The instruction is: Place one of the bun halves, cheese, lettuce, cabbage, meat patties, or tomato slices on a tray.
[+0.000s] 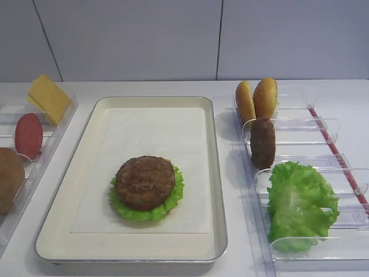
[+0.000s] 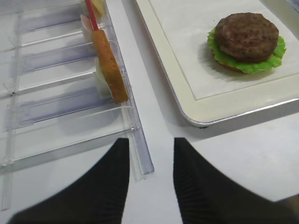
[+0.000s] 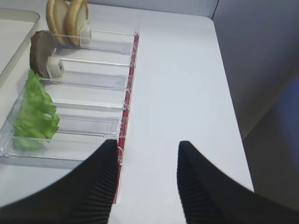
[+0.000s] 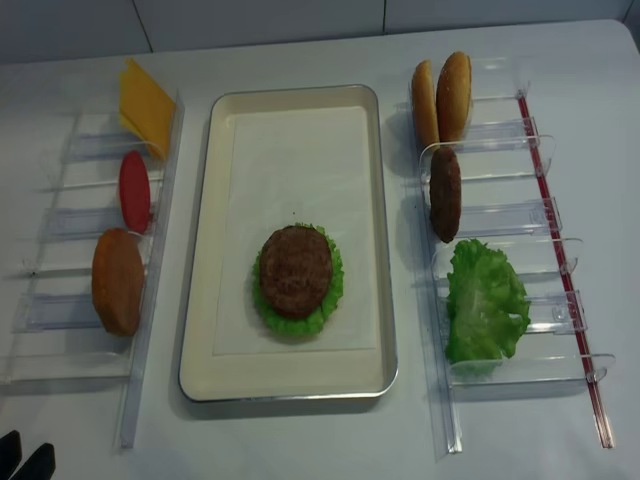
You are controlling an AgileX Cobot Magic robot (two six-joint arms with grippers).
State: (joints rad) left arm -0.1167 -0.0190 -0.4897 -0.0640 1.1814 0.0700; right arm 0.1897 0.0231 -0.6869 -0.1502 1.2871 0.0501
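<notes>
Item: tray [image 1: 86,173], cream-white, paper-lined, set centrally between two clear divider racks so that either arm can reach it. On the liner, toward the near half, a stack is found: a ruffled lettuce leaf [image 1: 170,202] with one meat patty [image 1: 145,181] laid flat on top; in the left wrist view an orange-red edge is glimpsed beneath the leaf, its identity not settled

Item: right rack [image 1: 323,138]. Ingredients are stood on edge in separate slots, judged to be so that each can be pinched from above. Far slot: two bun halves [image 1: 256,99], side by side. Next slot: second meat patty [image 1: 263,142], upright. Near slots: loose lettuce [image 1: 300,205], spread across the dividers

Item: left rack [image 4: 60,290]. Far slot: cheese [image 1: 49,98], leaned at a tilt. Next: tomato slice [image 1: 29,135], upright. Nearest filled slot: a further bun half [image 4: 118,281], crust outward

Item: right gripper [image 3: 147,179]. Jaws are held wide apart, nothing between them, nothing touched; it is poised above bare tabletop just beside the near end of the right rack, with the lettuce the closest ingredient

Item: left gripper [image 2: 150,177]. Jaws are parted, empty; it is poised by the near end of the left rack, well left of the tray, the bun half standing just ahead

Status, as judged: several layers are already placed on the tray; the remaining stock is ready in the racks, and no pick is under way
</notes>
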